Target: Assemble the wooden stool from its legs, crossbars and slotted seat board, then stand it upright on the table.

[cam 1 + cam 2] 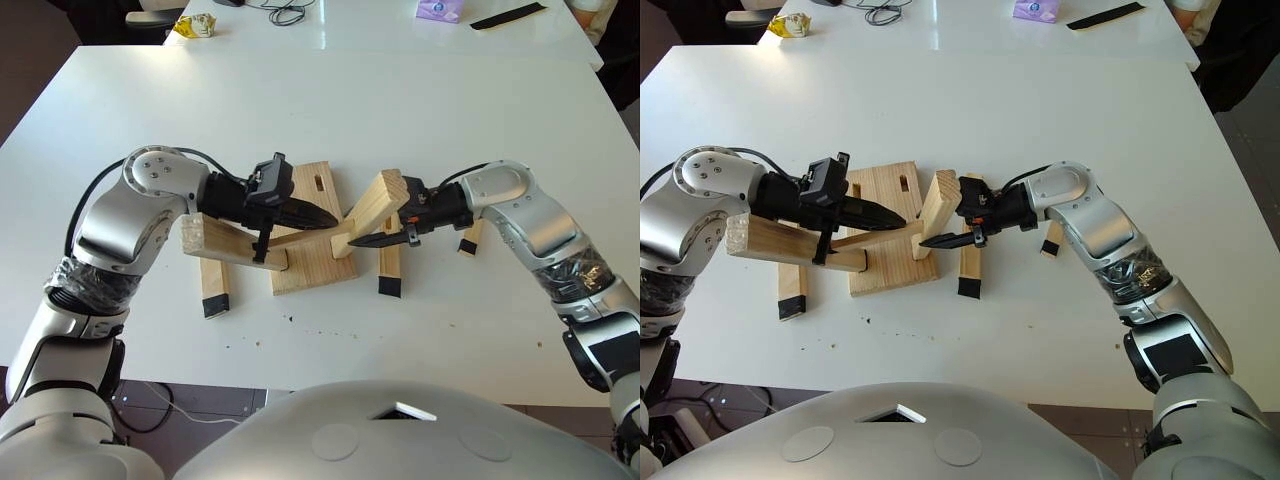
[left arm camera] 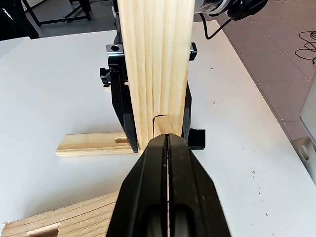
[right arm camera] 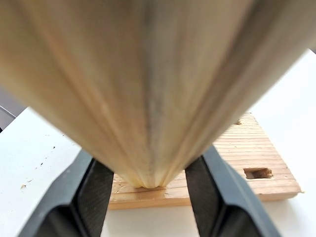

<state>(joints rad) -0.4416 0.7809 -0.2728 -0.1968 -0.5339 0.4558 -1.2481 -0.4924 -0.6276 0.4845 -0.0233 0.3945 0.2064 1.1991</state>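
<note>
Seat board [image 1: 305, 265] flat on table [image 1: 450, 110]. Right gripper [image 1: 362, 240] at board's right edge, clamped on tilted leg [image 1: 378, 200]. Crossbar [image 1: 305, 238] lies across board, tip at leg's slot. Left gripper [image 1: 325, 217] over board, fingers pressed together above crossbar. Second leg [image 1: 390, 268] just right of board.

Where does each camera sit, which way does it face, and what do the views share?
Left eye: on the head, facing forward and down over the table; both arms show, left gripper and right gripper meeting at centre.
Right eye: beside it, same scene, both arms.
Left wrist: on the left wrist, looking along its shut fingers at the leg.
Right wrist: on the right wrist, looking between its fingers, past the leg, toward the seat board.
Shared: both wrist views show the right gripper clamping the leg.
</note>
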